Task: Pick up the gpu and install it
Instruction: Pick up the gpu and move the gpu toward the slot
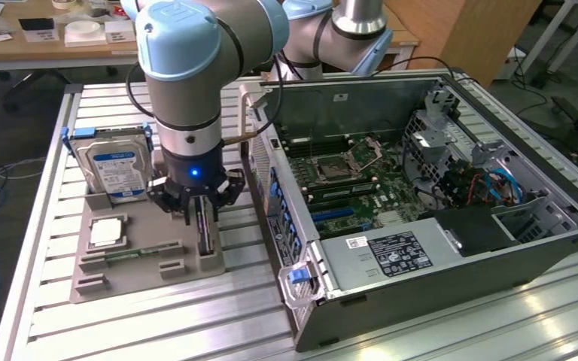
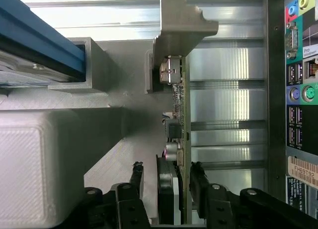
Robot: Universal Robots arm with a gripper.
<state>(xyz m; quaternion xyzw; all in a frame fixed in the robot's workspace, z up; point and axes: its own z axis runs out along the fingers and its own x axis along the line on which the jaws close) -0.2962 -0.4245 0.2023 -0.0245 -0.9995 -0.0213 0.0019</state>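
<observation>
Fingers (image 2: 137, 175) of the gripper (image 2: 166, 165) sat nearest the lens, spread, one on each side of the gpu (image 2: 182, 114). A gap showed on the dark-face side, so no pinch yet. The gpu stood on edge in its slot in the grey holder (image 1: 118, 280), near the hard drive (image 1: 115, 169), on the slatted surface (image 1: 138, 331) beside the open computer case (image 1: 450, 226).

Step judged: pick-up, at the grasp; install not begun.

Next move calls for an even squeeze on the card's flat faces, then a straight lift out of the slot, no twisting.

Slatted aluminium table (image 1: 168, 331), wooden desk (image 1: 38, 50) behind, grey floor (image 1: 18, 128)
</observation>
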